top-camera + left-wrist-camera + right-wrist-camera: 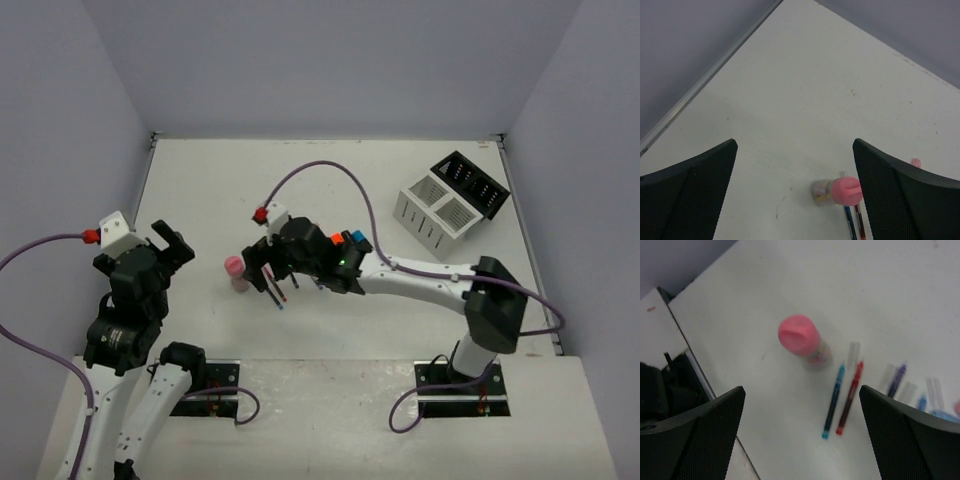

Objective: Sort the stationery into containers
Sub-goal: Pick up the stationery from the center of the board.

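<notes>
Your right gripper (801, 390): jaws spread wide, nothing in them. It hangs over the table (790, 270), tilted down.

- One pink cylinder (799, 335), pink cap over a clear body, seemingly upright. It sits ahead of the gap, roughly centred between the two fingers and touching neither.
- One blue pen (833, 401) and one red pen (849, 398) lie side by side, nearly touching. You find them just past the cylinder, toward the right-hand finger.
- One purple pen (897, 380) lies further out, above that finger's tip. There are more pieces beside it, too blurred to count.

Your left gripper (794, 145): jaws also wide apart and empty. Through its own camera the same cylinder sits low in the gap, close by the inner edge of the right-hand finger. The blue and red pens lie just below the cylinder.

From above:
- Two short pieces lie right by the right wrist, behind its jaws. They look like an orange highlighter (338, 238) and a blue highlighter (352, 238).
- Two boxes: one white box (432, 215) with two compartments and one black box (472, 185), set against each other. They are well apart from both sets of jaws, out past the right forearm.
</notes>
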You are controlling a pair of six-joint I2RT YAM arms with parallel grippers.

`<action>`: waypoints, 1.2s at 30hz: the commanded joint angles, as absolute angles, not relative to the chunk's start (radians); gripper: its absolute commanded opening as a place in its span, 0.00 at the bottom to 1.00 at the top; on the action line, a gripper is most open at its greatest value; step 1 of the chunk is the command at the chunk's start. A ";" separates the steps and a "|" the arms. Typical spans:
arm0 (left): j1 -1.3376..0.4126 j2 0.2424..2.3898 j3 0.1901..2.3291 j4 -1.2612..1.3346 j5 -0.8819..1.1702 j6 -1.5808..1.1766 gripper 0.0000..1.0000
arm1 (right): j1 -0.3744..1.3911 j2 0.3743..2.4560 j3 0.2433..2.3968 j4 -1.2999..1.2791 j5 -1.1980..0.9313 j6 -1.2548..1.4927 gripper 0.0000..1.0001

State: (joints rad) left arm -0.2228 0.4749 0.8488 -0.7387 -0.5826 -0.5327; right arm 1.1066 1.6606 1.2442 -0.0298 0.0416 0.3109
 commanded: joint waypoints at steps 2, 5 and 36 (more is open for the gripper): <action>-0.214 0.482 0.842 -0.716 -0.636 -0.570 1.00 | 1.147 1.912 1.521 0.035 0.123 0.281 0.97; -0.213 0.474 0.835 -0.701 -0.620 -0.561 1.00 | 1.164 2.000 1.594 0.005 0.149 0.278 0.96; -0.214 0.433 0.825 -0.689 -0.602 -0.551 1.00 | 1.205 1.815 1.613 -0.011 0.297 0.192 0.00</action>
